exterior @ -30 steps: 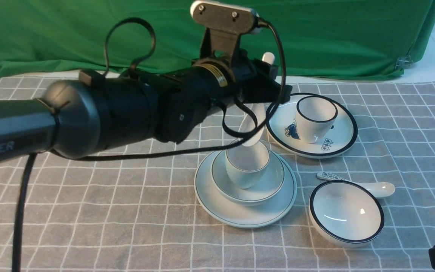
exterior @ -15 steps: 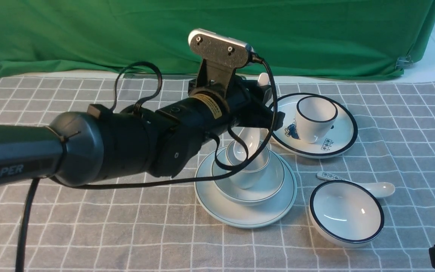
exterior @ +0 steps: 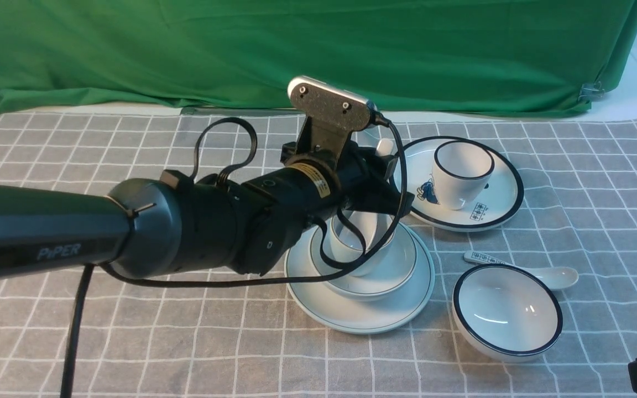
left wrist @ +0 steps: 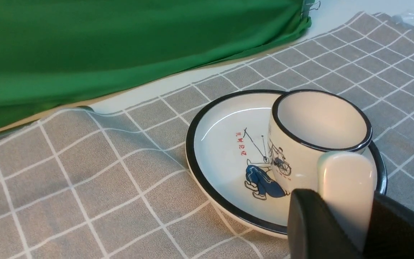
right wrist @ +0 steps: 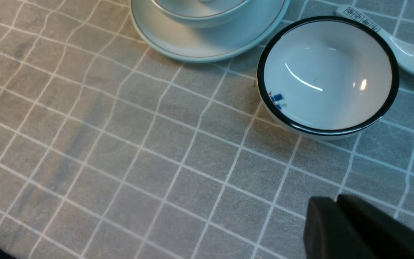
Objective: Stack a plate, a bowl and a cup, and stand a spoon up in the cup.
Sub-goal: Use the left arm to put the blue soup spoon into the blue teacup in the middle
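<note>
The pale plate (exterior: 360, 309) lies on the cloth with the bowl (exterior: 396, 271) on it and the cup (exterior: 360, 249) standing in the bowl. My left gripper (exterior: 386, 168) hovers just over the cup, shut on the handle of the plain white spoon (exterior: 385, 147). The spoon's lower end points down into the cup, hidden by the gripper and a cable loop. In the left wrist view the spoon (left wrist: 347, 180) sits pinched in the left gripper (left wrist: 343, 203). My right gripper (right wrist: 331, 201) is shut and empty, well above the cloth near the plate (right wrist: 207, 50).
A black-rimmed plate (exterior: 498, 207) with a black-rimmed cup (exterior: 459, 177) stands just right of the spoon. A black-rimmed bowl (exterior: 506, 315) and a spoon with printed marks (exterior: 551, 273) lie to the front right. A green curtain (exterior: 462, 50) closes the back.
My left arm has come down and slightly right with the spoon. The spoon's lower end has sunk from above the cup's rim into the cup. The right gripper stays put.
</note>
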Action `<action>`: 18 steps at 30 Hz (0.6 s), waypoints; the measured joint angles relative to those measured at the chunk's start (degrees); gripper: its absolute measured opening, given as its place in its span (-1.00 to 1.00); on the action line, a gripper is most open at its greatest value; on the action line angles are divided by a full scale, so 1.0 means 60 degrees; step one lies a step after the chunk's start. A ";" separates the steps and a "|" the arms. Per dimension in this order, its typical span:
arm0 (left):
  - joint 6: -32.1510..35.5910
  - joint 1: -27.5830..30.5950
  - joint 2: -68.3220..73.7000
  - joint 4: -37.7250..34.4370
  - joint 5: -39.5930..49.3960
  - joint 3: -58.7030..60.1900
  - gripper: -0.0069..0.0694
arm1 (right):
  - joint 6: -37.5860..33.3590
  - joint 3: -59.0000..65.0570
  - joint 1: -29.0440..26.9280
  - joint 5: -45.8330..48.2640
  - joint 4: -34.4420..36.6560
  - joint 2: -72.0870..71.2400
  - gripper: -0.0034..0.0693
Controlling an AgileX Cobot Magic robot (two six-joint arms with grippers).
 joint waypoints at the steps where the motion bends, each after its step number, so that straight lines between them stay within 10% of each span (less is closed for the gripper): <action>1: 0.0000 0.0000 0.0000 0.0000 0.0001 0.0000 -0.48 | 0.0000 0.0000 0.0000 0.0000 0.0000 0.0000 -0.71; 18: 0.0006 0.0000 -0.0739 0.0342 0.1913 0.0000 0.22 | 0.0000 0.0000 0.0000 0.0000 0.0000 0.0000 -0.71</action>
